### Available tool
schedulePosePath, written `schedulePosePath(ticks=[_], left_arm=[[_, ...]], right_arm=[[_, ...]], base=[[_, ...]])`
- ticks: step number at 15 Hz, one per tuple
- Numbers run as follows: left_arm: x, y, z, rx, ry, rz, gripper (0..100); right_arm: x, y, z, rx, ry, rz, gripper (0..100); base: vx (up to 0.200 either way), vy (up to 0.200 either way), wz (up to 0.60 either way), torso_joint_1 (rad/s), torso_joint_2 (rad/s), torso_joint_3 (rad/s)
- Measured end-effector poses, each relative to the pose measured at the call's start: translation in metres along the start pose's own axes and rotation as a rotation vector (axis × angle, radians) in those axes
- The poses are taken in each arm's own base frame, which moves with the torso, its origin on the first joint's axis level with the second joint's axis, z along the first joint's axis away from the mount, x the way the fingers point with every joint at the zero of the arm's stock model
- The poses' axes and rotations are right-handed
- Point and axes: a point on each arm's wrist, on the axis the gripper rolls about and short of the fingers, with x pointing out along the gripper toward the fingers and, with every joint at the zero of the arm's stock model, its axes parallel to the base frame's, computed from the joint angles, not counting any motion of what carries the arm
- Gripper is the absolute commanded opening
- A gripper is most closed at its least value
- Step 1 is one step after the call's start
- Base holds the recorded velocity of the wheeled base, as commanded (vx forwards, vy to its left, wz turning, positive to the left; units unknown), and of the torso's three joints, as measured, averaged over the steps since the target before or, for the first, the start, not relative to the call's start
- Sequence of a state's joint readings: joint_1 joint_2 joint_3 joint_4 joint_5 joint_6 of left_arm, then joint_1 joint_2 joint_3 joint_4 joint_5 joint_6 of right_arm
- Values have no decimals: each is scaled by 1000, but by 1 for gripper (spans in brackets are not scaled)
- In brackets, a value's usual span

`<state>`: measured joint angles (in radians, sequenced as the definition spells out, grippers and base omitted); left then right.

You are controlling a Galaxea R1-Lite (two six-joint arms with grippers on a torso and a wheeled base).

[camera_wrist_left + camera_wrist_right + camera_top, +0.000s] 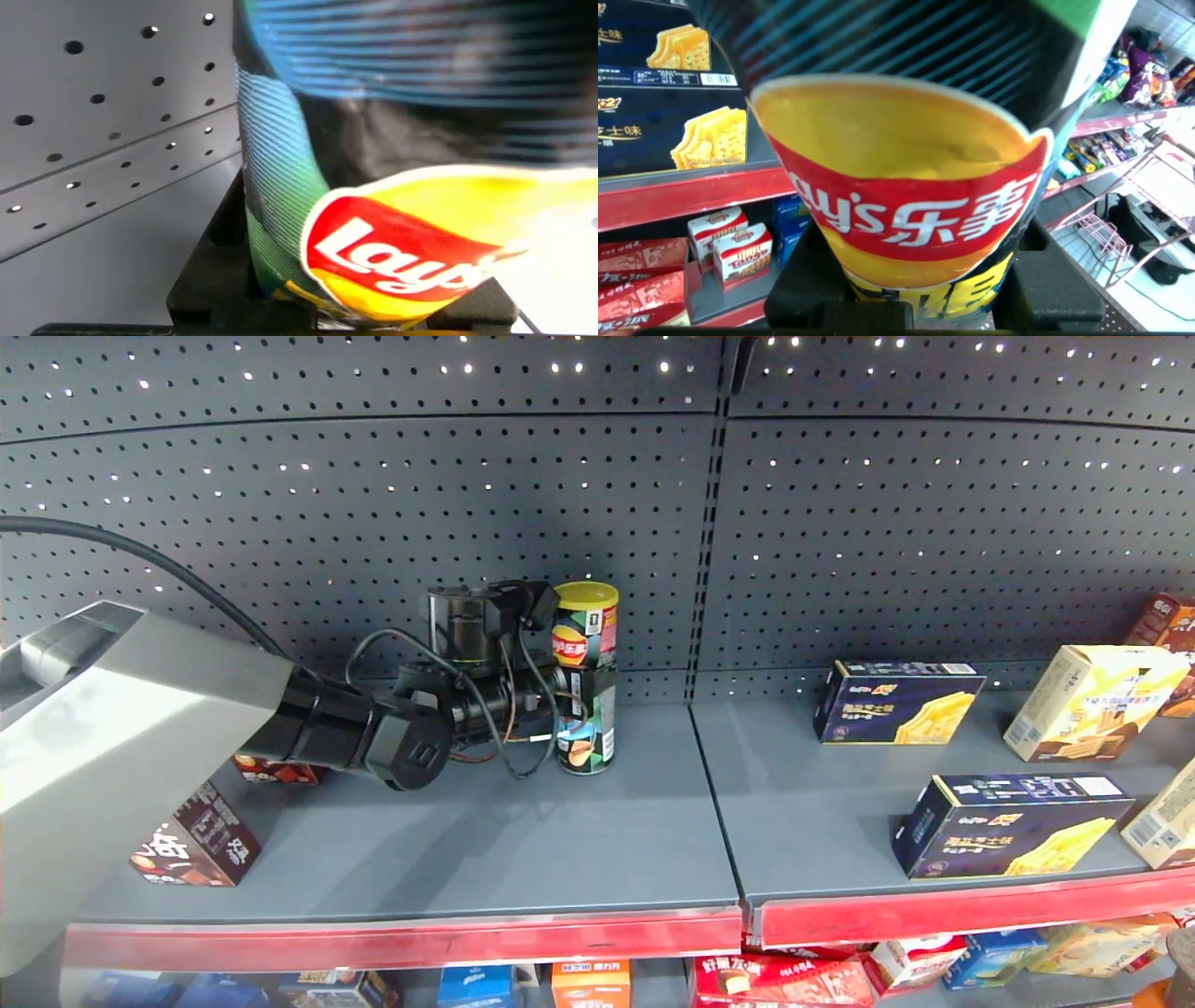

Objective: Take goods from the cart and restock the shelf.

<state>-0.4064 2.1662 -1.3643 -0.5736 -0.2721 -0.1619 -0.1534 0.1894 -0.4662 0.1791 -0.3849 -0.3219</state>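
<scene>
Standing upright on the shelf point(523, 840), the chips can point(586, 635) is sitting close to the back edge, just left of the seam where the two shelf decks meet. Its long axis is running vertically, the yellow lid is facing up and the base is touching the deck. The left gripper point(571, 698) is coming in from the shelf's left side and clamping the can around its middle, with its fingers closed against the can's sides. In the left wrist view a dark finger point(210, 271) is pressing against the striped wall of the can. The pegboard back panel point(373, 523) is rising right behind the can.

The right gripper point(915, 303) is gripping a second chips can point(906, 187), with dark fingers point(799, 289) pressing on both flanks of the tube. I cannot tell whether that can is hanging plumb. A pink wire cart point(1130, 224) is showing in the background behind it.

On the right-hand deck a rear blue box point(896, 702) is lying toward the back edge and a front blue box point(1013, 826) is lying at the front edge, with a cream box point(1092, 702) sitting beside the rear one. A brown box point(201, 840) is sitting near the front left corner — well apart from the chips can.
</scene>
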Motion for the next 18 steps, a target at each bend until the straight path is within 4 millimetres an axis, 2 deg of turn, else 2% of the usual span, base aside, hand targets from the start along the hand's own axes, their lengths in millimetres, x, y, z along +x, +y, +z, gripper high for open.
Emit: schedulePosePath(ticks=[4, 7, 11, 14, 18], left_arm=[[1, -4, -2, -2, 7, 6, 0], [2, -15, -4, -28, 11, 16, 0], [-10, -22, -3, -31, 23, 21, 0], [-33, -28, 2, -28, 29, 23, 0], [-80, -41, 2, 12, 48, 42, 0]], right_arm=[[-2, -1, 1, 4, -9, -3, 0], [-3, -1, 0, 7, -16, -5, 0], [-4, -2, 0, 9, -23, -4, 0], [-5, -2, -1, 12, -30, -1, 0], [-9, -3, -4, 19, -46, -3, 0]], base=[[0, 0, 0, 0, 0, 0], [0, 0, 0, 0, 0, 0], [0, 0, 0, 0, 0, 0], [0, 0, 0, 0, 0, 0], [0, 0, 0, 0, 0, 0]])
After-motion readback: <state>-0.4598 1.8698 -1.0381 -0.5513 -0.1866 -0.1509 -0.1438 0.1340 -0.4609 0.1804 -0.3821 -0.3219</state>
